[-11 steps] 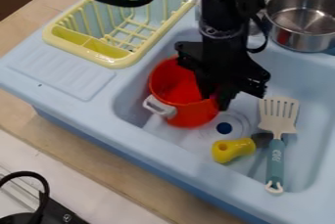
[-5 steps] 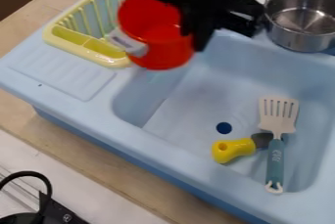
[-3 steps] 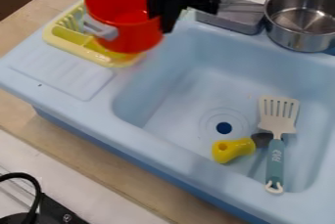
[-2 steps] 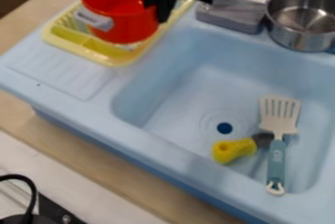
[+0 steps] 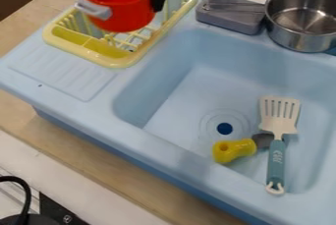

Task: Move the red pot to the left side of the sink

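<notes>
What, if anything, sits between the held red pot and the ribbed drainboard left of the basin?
The yellow dish rack. The gripper holds the red pot above it, and its near rim lies between pot and ribbed drainboard. Nothing visible rises above that rim there.

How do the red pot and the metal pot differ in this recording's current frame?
The red pot is held up over the yellow dish rack, while the metal pot sits at the sink's back edge, beside the grey faucet base. The red pot is bright red with a pale grey handle; the metal pot is shiny silver. Both are round and open at the top.
</notes>
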Controlling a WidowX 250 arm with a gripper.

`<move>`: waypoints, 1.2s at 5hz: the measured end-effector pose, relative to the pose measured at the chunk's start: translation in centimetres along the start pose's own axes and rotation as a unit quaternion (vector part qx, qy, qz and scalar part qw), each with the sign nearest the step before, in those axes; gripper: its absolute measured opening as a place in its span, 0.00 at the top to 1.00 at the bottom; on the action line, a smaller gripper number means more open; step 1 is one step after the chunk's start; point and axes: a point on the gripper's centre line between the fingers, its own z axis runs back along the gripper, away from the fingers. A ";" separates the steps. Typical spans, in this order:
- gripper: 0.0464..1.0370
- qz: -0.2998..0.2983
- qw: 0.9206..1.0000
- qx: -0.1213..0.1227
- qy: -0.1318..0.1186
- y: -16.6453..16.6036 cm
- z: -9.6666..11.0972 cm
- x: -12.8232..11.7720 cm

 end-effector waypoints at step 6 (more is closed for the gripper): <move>0.99 -0.226 0.967 -0.118 -0.019 0.5 -4.0 0.7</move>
